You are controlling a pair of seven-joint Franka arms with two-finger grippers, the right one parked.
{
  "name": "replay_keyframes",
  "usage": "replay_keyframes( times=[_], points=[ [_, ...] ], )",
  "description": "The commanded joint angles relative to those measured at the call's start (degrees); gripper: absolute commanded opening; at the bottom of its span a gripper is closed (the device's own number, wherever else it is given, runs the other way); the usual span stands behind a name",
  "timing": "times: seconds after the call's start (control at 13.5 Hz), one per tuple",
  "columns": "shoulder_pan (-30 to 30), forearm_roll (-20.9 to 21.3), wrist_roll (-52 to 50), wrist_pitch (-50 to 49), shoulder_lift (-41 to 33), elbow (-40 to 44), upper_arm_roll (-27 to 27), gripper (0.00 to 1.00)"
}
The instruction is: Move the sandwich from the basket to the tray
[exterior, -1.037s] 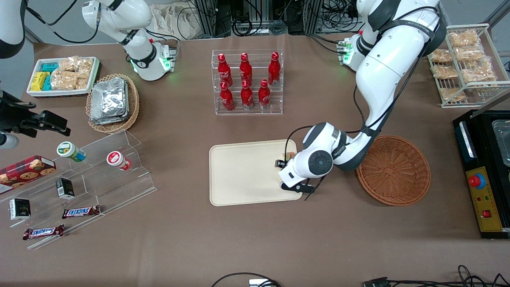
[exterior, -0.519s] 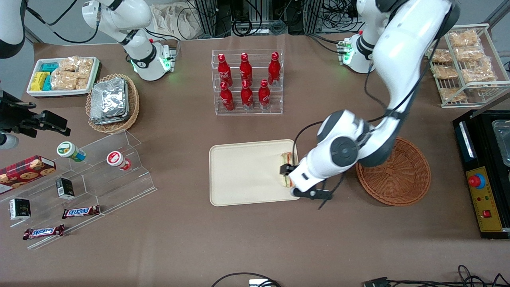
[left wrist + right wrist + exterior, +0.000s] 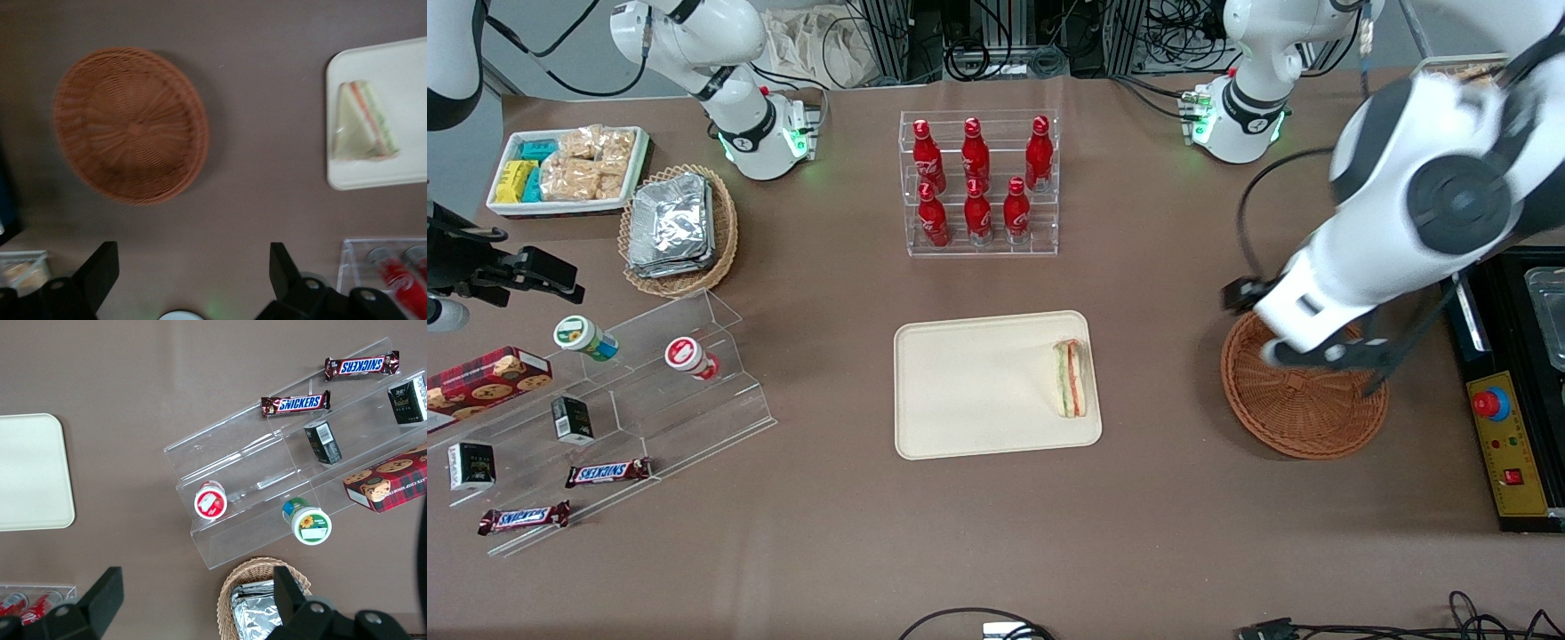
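Note:
The sandwich (image 3: 1070,378), a white wedge with red, orange and green layers, lies on the cream tray (image 3: 969,382) at the tray's end nearest the basket; it also shows in the left wrist view (image 3: 363,123) on the tray (image 3: 407,73). The round orange-brown wicker basket (image 3: 1303,409) is empty, also in the left wrist view (image 3: 130,123). My left gripper (image 3: 1245,298) hangs high above the basket's edge, open and empty, its dark fingers (image 3: 100,270) wide apart over bare table.
A clear rack of red bottles (image 3: 978,182) stands farther from the camera than the tray. A wire rack of bagged snacks (image 3: 1463,142) and a black control box (image 3: 1507,391) sit at the working arm's end. A clear stepped shelf (image 3: 649,382) with snacks lies toward the parked arm's end.
My gripper let go of the sandwich on the tray, then rose and swung away over the basket. The sandwich stays lying on the tray.

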Motion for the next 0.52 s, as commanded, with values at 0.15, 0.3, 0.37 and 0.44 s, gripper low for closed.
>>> replay_keyframes(
  times=[0.15,0.3,0.37,0.44],
  points=[
    [8.8,1.9,7.9,-9.8,-1.6,6.1,-0.1,1.00],
    [10.0,0.9,7.9,-10.1,-1.6,3.3,-0.1,1.00],
    [9.8,0.8,7.8,-10.0,-2.2,1.8,-0.3,1.00],
    [9.4,0.8,7.7,-10.3,-2.6,1.2,-0.4,1.00]
  ],
)
